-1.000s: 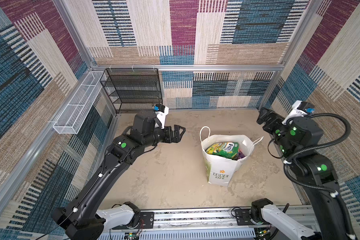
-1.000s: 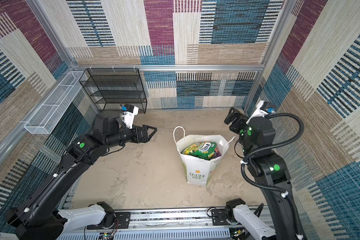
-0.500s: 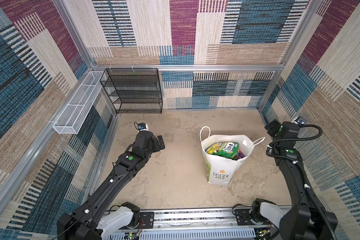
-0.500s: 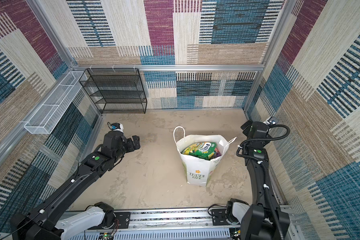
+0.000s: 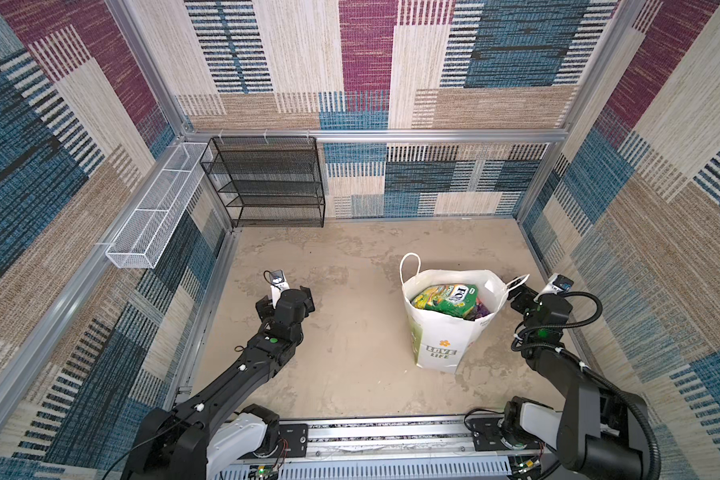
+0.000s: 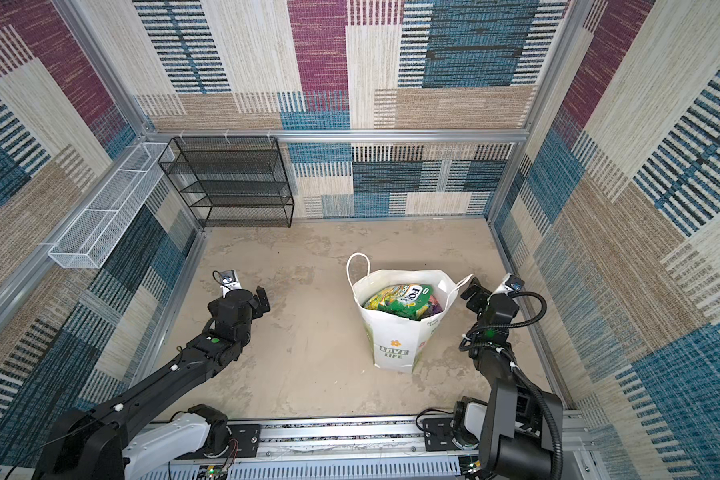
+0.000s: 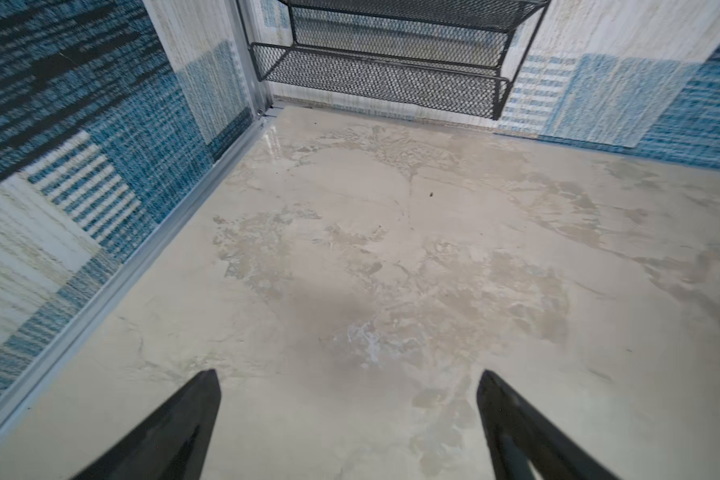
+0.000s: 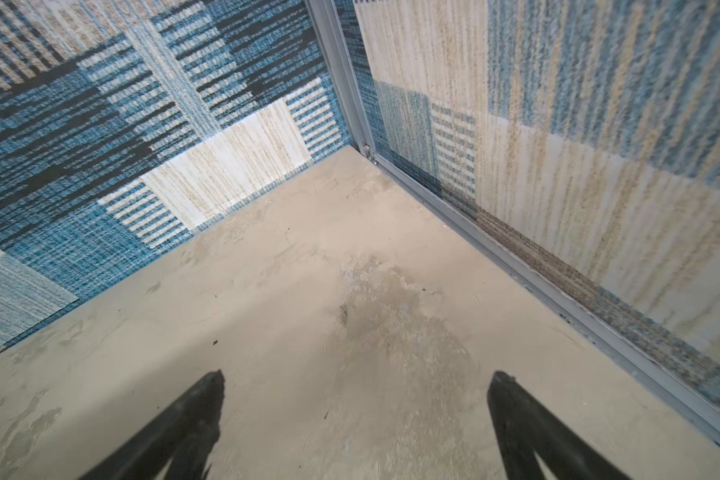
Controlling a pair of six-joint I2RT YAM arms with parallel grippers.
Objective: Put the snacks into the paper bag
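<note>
Retreating low toward the front edge of the table (image 5: 350, 374), left end effector (image 7: 348, 382) and right end effector (image 8: 356, 382) gaped wide, empty. Snacks (image 5: 449, 297) sat inside the bag (image 5: 441, 336), right of centre; task likely finished.

Wide bare floor (image 5: 350, 332) is seen between the left gripper (image 7: 348, 372) and the paper bag (image 5: 441, 345). Nothing is caught between its spread jaws. The rear left corner is blocked by a black mesh shelf (image 5: 267, 183). A white wire basket (image 5: 150, 224) is hung high on the left wall (image 5: 59, 208). The bag mouth is crowded with snacks (image 5: 449, 299) close to the rim. The right gripper (image 8: 359, 374) is set in the narrow strip between bag and right wall (image 5: 641, 249), jaws apart, with bare floor ahead.
</note>
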